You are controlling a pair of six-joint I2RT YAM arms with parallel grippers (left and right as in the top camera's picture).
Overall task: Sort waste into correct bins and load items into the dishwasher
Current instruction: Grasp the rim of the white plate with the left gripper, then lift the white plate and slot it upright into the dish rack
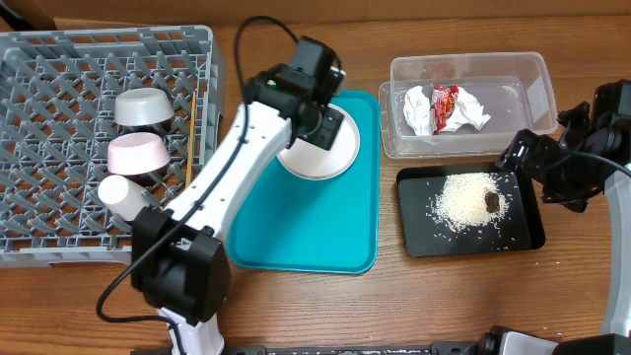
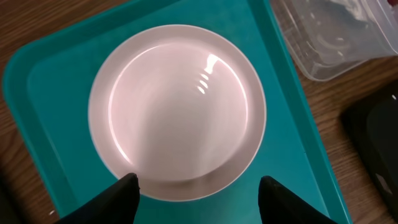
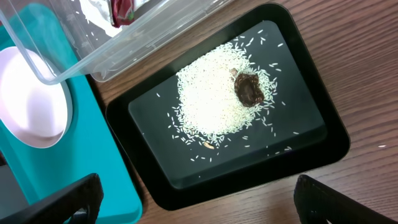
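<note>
The white plate (image 1: 320, 156) (image 2: 177, 112) lies empty on the teal tray (image 1: 306, 232). My left gripper (image 1: 330, 123) (image 2: 199, 190) is open well above the plate's rim, one finger on each side. My right gripper (image 1: 523, 163) (image 3: 199, 205) is open and empty beside the black tray (image 1: 424, 242) (image 3: 311, 155), which holds the rice (image 1: 465, 200) (image 3: 211, 102) and the brown lump (image 1: 492, 200) (image 3: 249, 90). The clear tub (image 1: 532, 74) holds the napkin (image 1: 419, 108) and the red wrapper (image 1: 446, 104). The dish rack (image 1: 59, 59) holds the white bowl (image 1: 146, 106), pink bowl (image 1: 138, 153), white cup (image 1: 120, 194) and chopsticks (image 1: 192, 138).
The teal tray (image 2: 56, 81) sits between the rack and the two bins. The clear tub's corner (image 2: 336, 43) (image 3: 124, 43) is close to the tray's far right edge. Bare wood table lies along the front and right.
</note>
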